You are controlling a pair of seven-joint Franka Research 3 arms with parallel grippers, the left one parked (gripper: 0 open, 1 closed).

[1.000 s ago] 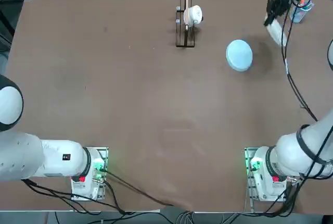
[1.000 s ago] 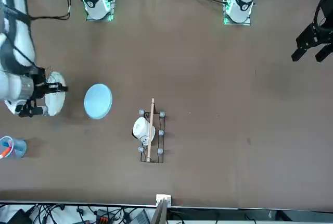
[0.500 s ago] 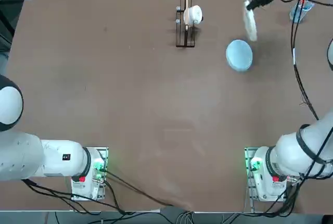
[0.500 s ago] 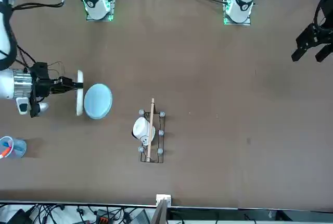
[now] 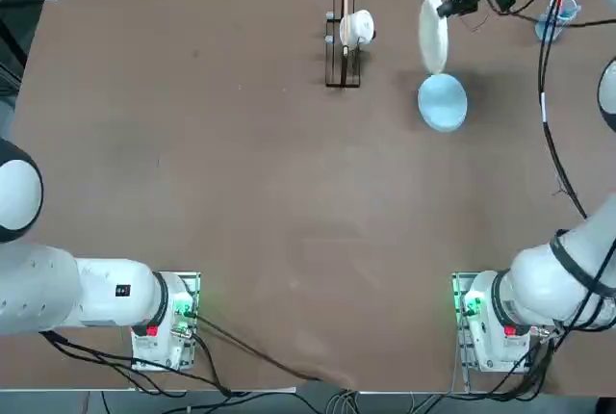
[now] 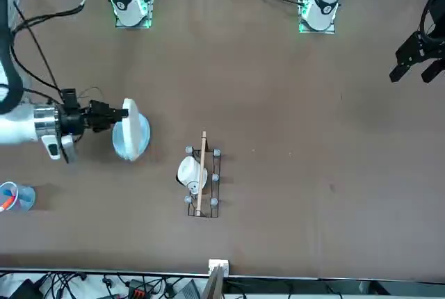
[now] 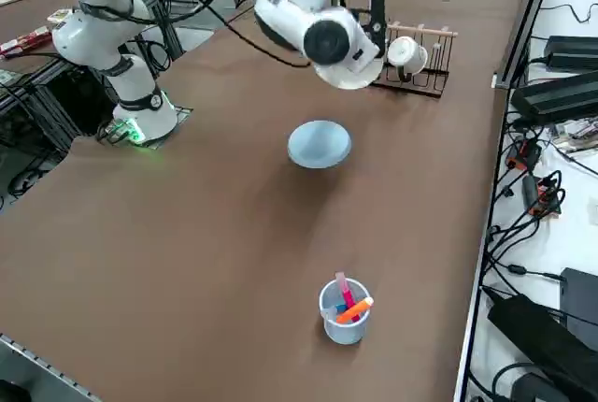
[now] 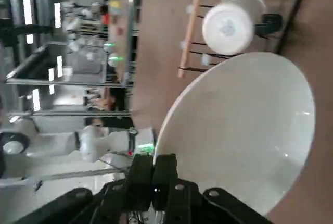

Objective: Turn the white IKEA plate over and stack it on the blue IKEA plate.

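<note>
The top view looks down over the table (image 5: 289,173); the front view faces the robot from across it. The right side view slants down; the wrist view looks closely past the claw (image 8: 152,169).

White plate (image 5: 433,35); pale-blue plate (image 5: 443,104), plain; brown table (image 5: 289,183); black claw (image 6: 118,114).

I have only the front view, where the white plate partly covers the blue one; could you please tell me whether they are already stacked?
Observer: Not stacked; the right side view shows the whole face of the blue plate uncovered.
Operator: Does the right gripper have a firm hold?
Observer: In the right wrist view, the right gripper is shut on the rim of the white plate; I can't judge firmness.
Operator: Which way is the plate off?
Observer: In the top view, it shows beyond the blue plate, on the side away from the arms' bases.
</note>
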